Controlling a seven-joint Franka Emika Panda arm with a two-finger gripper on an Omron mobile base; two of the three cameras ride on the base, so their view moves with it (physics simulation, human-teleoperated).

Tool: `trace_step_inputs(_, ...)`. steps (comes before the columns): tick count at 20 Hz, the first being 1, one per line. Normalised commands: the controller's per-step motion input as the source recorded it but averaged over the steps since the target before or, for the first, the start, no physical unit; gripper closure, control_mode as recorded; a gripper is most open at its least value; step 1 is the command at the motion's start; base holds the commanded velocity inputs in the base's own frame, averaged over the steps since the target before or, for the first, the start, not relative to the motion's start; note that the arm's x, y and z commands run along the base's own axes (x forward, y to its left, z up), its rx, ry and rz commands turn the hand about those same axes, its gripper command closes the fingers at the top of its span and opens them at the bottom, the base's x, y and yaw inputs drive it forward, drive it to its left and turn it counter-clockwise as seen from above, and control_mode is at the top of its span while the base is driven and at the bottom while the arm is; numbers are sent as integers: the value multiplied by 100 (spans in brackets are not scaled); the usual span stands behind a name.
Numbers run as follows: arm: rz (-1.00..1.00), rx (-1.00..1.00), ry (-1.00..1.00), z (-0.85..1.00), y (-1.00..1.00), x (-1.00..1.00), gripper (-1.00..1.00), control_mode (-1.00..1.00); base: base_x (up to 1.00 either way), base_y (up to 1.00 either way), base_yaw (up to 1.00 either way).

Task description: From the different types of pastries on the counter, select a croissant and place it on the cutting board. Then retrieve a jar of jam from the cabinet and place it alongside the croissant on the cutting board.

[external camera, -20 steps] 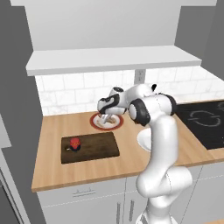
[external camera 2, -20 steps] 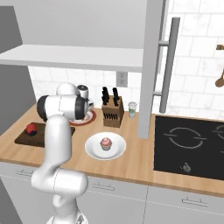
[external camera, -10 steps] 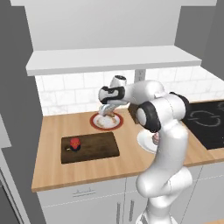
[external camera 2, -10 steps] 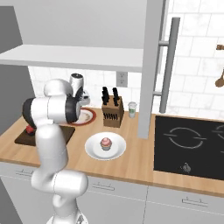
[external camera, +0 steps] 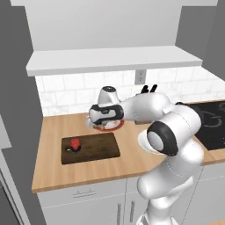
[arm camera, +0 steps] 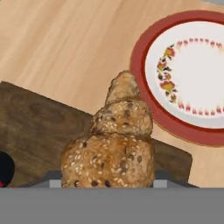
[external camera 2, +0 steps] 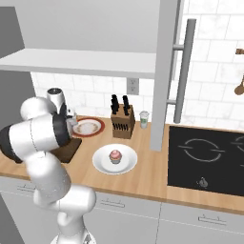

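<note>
Clamped on the croissant (arm camera: 114, 144) at its thick end; likely light, flaky, easily crushed, so gentle squeeze over the cutting board (arm camera: 39, 131).

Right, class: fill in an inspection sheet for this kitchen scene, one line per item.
Surface: tan counter, cutting board on it.
Job's things: croissant held above the board's edge; jar of jam on the board; cupcake on a white plate.
Clutter: empty red-rimmed plate, knife block, small cup.
Tool: tool shut on the croissant.
Cables: nothing seen.
Surroundings: tiled wall, shelf, black hob.
</note>
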Motion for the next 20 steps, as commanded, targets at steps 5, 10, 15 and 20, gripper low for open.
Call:
trace_step_inputs(5, -24, 7, -1, 0, 0, -88, 100, -100, 0, 0, 0)
trace_step_inputs(10, -1, 4, 1, -56, 1, -41, 100, -100, 0, 0, 0)
trace_step_inputs(15, -1, 10, 1, -44, 4, -26, 100, -100, 0, 0, 0)
trace_step_inputs(20, 0, 6, -8, 0, -1, 48, 100, -100, 0, 0, 0)
